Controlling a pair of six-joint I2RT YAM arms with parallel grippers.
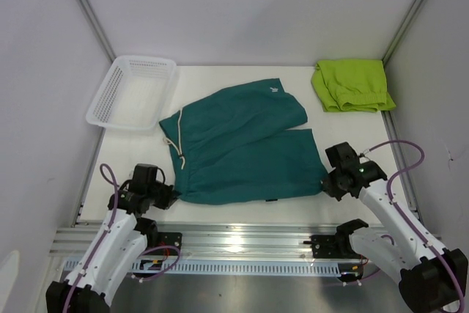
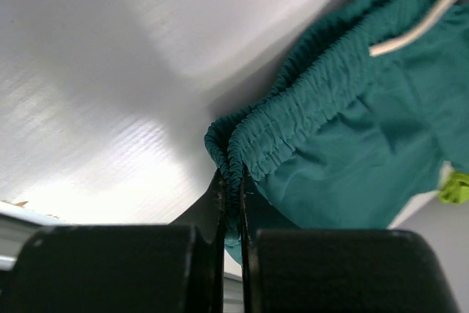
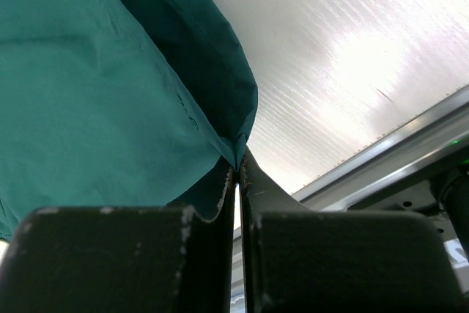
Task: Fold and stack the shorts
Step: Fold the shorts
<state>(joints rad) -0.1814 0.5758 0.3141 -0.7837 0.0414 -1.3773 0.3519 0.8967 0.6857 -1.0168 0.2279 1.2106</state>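
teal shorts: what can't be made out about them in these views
- Logo on the teal shorts, top view: too small to read.
- Their underside, every view: hidden by the fabric itself.
- Right wrist view: only a leg corner shows; the rest lies outside the frame.

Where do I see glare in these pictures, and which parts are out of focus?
Top external: sharp, evenly lit, a bright reflection on the metal rail. Left wrist: glare on the table at lower left; the left gripper, near the lens, is soft, the teal shorts sharper. Right wrist: strong glare on the table; the right gripper is blurred.
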